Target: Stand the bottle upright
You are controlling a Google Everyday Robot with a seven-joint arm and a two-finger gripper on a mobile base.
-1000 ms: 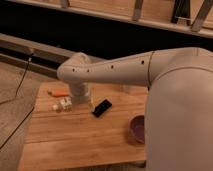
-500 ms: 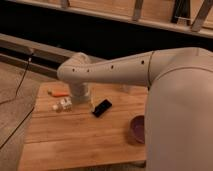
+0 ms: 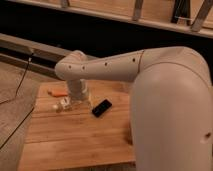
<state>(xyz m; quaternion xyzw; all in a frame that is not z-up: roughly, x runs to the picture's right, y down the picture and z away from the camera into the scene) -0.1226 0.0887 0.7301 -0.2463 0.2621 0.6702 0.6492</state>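
Shifted leftward since half a second ago, the broad white upper part of the arm (image 3: 165,100) is now seen covering the right side of the table (image 3: 75,142), and the purple bowl shown there earlier is hidden behind it. The bottle (image 3: 63,104), slab (image 3: 101,107) and stick (image 3: 60,93) have been left where they were.

The forearm is stretched from the right across the back of the table, bent at a rounded elbow and pointed straight down. The gripper (image 3: 80,101) is held at its end, well above the wood near the table's back left. Whether it is open or closed cannot be told, and nothing can be seen to be held in it.

The bottle is seen low on the boards just left of the gripper, apparently lying down rather than standing; whether the two are touching cannot be told. The orange stick is laid behind the bottle, nearer the back edge. The black slab is laid at a slant just right of the gripper, apart from it. A dark cable (image 3: 20,82) is trailed over the floor at left.
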